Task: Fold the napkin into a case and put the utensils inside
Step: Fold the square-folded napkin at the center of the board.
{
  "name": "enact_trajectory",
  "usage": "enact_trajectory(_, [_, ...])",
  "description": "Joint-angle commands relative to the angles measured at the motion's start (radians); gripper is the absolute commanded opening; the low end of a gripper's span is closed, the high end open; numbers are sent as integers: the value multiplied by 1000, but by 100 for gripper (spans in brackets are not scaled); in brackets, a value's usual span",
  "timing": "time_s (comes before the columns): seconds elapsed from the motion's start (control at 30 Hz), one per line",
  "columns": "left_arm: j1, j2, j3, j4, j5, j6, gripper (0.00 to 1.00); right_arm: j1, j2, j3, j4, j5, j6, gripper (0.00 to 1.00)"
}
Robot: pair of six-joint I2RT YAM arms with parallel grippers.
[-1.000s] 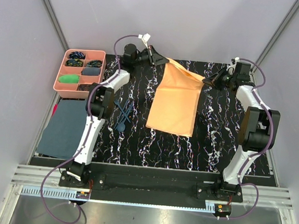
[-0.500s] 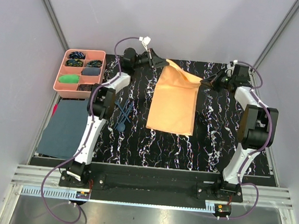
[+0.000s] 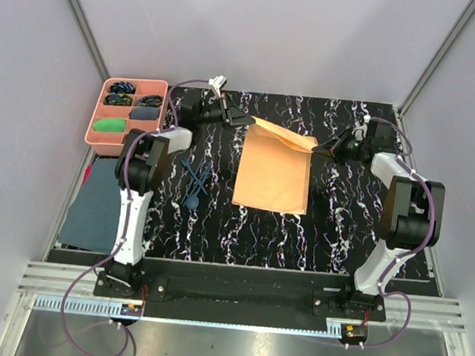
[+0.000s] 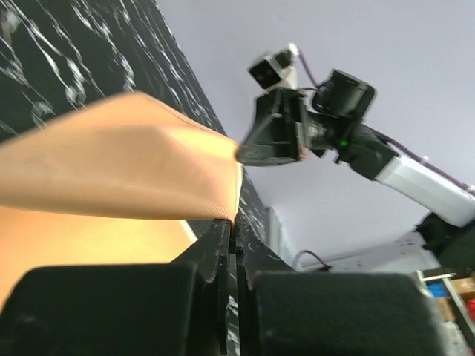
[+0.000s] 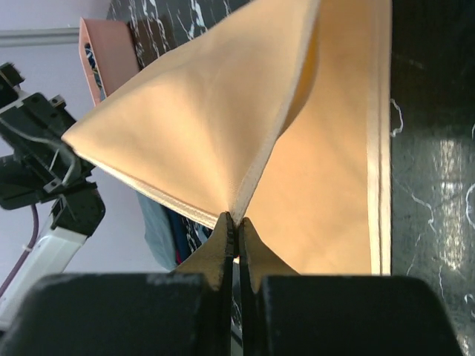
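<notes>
Black marbled table [image 3: 217, 218], napkin [image 3: 273, 169] with far corners between both arms' closed jaws

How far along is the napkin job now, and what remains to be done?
Done: the napkin already looks folded into a layered rectangle. In hand: the left gripper and the right gripper each pinch a far corner, holding that edge off the table. Left: finish folding, then slide in the utensils, which lie on the table beside the napkin's left edge.
</notes>
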Motion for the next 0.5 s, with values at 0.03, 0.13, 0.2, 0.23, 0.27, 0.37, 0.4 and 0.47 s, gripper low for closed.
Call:
enact_trajectory(0.03, [-35, -214, -283, 65, -78, -120, 0, 30, -78, -81, -7, -53, -19, 0])
enact_trajectory(0.13, [-62, -330, -430, -131, -94, -33, 0, 32, -115, -139, -16, -60, -36, 0])
enact_trajectory(0.2, [-75, -407, -532, -255, -112, 45, 0, 37, -132, -184, -19, -68, -39, 0])
enact_trajectory(0.23, [-88, -427, -561, -292, -115, 73, 0, 38, -136, -199, -19, -83, -42, 0])
enact_trajectory(0.27, [-95, -467, -614, -320, -126, 95, 0, 41, -139, -212, -22, -88, -48, 0])
enact_trajectory(0.37, [-115, -525, -676, -533, -172, 217, 0, 47, -170, -268, -27, -85, -63, 0])
enact_trajectory(0.4, [-126, -536, -693, -559, -181, 230, 0, 47, -176, -293, -30, -82, -70, 0])
enact_trajectory(0.47, [-161, -559, -725, -564, -178, 231, 0, 47, -182, -313, -38, -82, -82, 0])
